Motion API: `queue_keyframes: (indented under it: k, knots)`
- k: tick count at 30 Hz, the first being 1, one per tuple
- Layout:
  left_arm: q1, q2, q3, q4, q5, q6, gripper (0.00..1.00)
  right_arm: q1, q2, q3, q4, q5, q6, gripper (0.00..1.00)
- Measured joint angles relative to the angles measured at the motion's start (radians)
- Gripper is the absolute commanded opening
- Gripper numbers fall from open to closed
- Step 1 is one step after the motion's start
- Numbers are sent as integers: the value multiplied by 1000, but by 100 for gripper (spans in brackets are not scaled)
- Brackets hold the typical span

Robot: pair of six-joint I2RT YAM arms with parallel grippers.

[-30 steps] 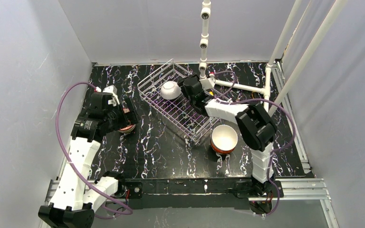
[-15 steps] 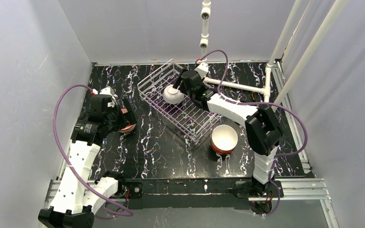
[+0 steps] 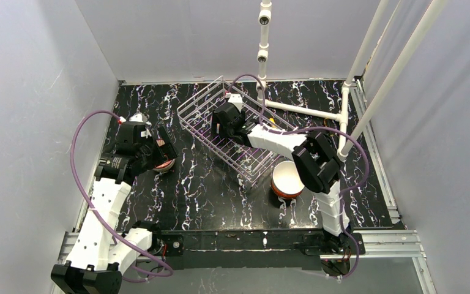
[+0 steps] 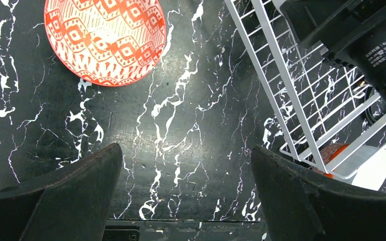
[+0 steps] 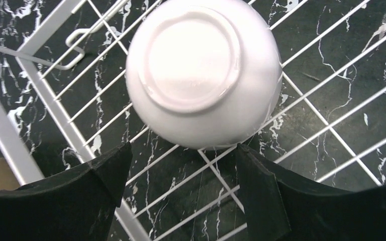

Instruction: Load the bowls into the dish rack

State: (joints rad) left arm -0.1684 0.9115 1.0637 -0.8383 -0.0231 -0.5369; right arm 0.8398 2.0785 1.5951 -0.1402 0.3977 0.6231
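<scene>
Now: white bowl upside down in the rack, both grippers spread

Nearest the bases, the left arm rises from the near left corner and bends forward, its wrist aimed down at the black marbled table (image 3: pixel 220 202). The left gripper (image 4: pixel 186 153) hangs over bare tabletop, fingers spread wide with nothing between them. Just past its tips, the red-orange patterned bowl (image 4: pixel 105 37) sits upright on the table, apart from both fingers. From above, the wrist covers most of that bowl.

To the right, an upright bowl (image 3: pixel 288 179) with a white inside stands on the table just beside the near corner of the dish rack (image 3: pixel 249 158), close under the right arm's elbow. The rack lies askew in the middle of the table.

The right arm reaches forward and leftward over that bowl, its forearm crossing the rack's right side. The right gripper (image 5: pixel 183 150) points down into the rack's far half, fingers parted. The white bowl (image 5: pixel 203 70) rests upside down, foot ring up, on the grid bottom just beyond the fingertips, and neither pad visibly presses it. From above, the wrist hides this bowl.

Farthest back, at the right, stands the white pipe frame (image 3: pixel 309 111).
</scene>
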Motion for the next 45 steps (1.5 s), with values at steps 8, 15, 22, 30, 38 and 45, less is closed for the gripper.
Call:
queue_keyframes:
  k: [8,15,22,30,38,45]
  knots:
    - [14,10,-5,0,-16,-7,98,-7,93,63,57,66,-36,64]
    - [19,18,-6,0,-21,-6,98,-29,145,92,165,132,-41,63]
    - [29,42,-8,1,-23,-8,98,-51,192,159,204,196,-49,62]
    - [47,67,-39,0,-95,-34,98,-67,221,200,252,243,-62,45]
    - [90,122,-72,0,-181,-59,87,-71,221,214,291,229,-100,35]
    - [129,144,-87,24,-226,-68,56,-81,205,186,304,122,-116,38]
